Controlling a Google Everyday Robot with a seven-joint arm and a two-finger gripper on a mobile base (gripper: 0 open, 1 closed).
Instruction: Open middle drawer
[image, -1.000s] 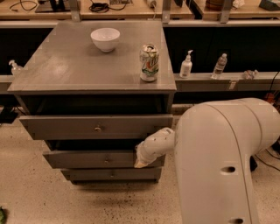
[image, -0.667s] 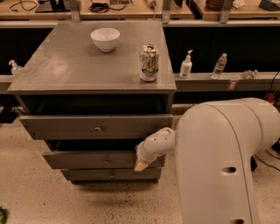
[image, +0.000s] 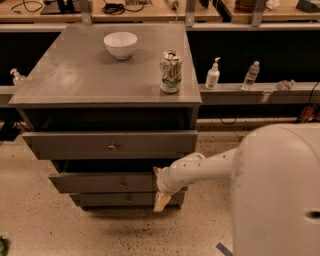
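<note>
Camera view: the grey cabinet (image: 75, 80) fills the left half of the picture, with a white bowl (image: 120, 44) and a drinks can (image: 170, 71) on its top. Below the top come three drawers. The top drawer (image: 65, 146) juts out toward the camera, a dark gap above it. The middle drawer (image: 95, 182) sits just under it, its front appearing forward of the lowest drawer (image: 105, 199), so I judge it clearly open, with a dark gap above its front.

The robot's white arm (image: 210, 167) reaches in from the body at 3 o'clock and ends in the gripper (image: 161, 192), which sits against the right end of the middle drawer's front, low on it and overlapping the lowest drawer's edge. The gripper is wide open, not clamped on anything.

The relation that matters: the drawer's knob (image: 121, 183) lies at about 9 o'clock from the gripper, near but clearly apart — the gripper is at the front's end, not at its centre. The front's long axis runs 9 to 3, so the pull has to go square to it, toward 6 o'clock. Pulling from the right end may, I think, skew the drawer on its runners — a hold closer to the knob would draw it straighter.
</note>
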